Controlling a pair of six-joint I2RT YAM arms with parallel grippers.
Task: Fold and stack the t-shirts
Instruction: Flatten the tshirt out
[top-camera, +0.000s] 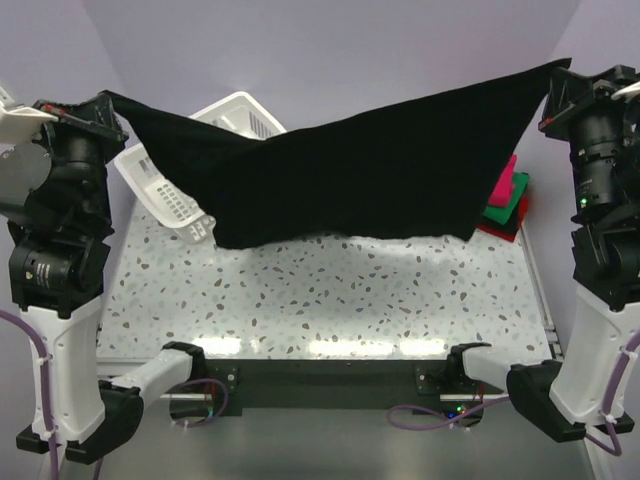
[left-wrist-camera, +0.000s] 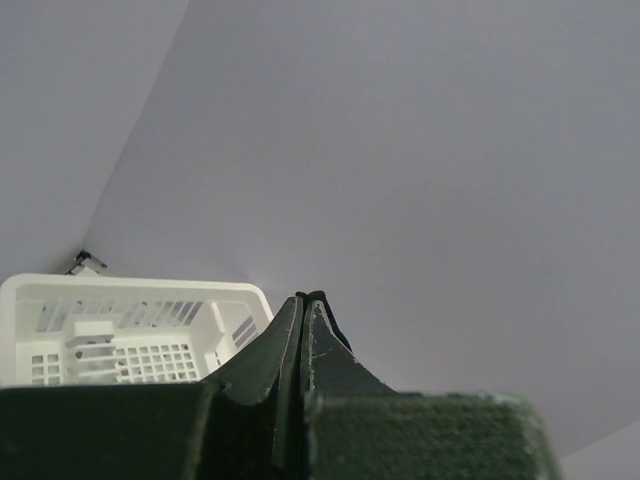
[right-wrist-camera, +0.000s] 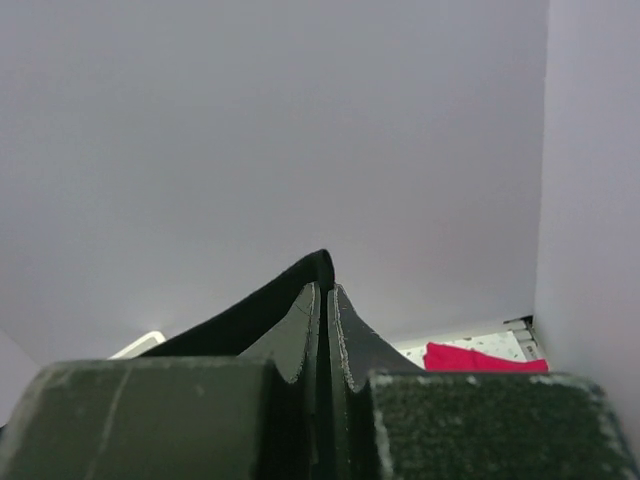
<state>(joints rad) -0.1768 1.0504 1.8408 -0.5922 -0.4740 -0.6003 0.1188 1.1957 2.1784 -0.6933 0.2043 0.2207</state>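
Top external: black t-shirt (top-camera: 350, 170) partly hides basket (top-camera: 165, 195) and folded stack (top-camera: 510, 205).

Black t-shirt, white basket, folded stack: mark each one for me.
black t-shirt (top-camera: 340, 190): top external view, middle of the hanging cloth.
white basket (top-camera: 172, 203): top external view, near slatted wall.
folded stack (top-camera: 508, 186): top external view, pink top shirt.

black t-shirt (top-camera: 350, 180) stretched aloft, folded stack (top-camera: 507, 205) right
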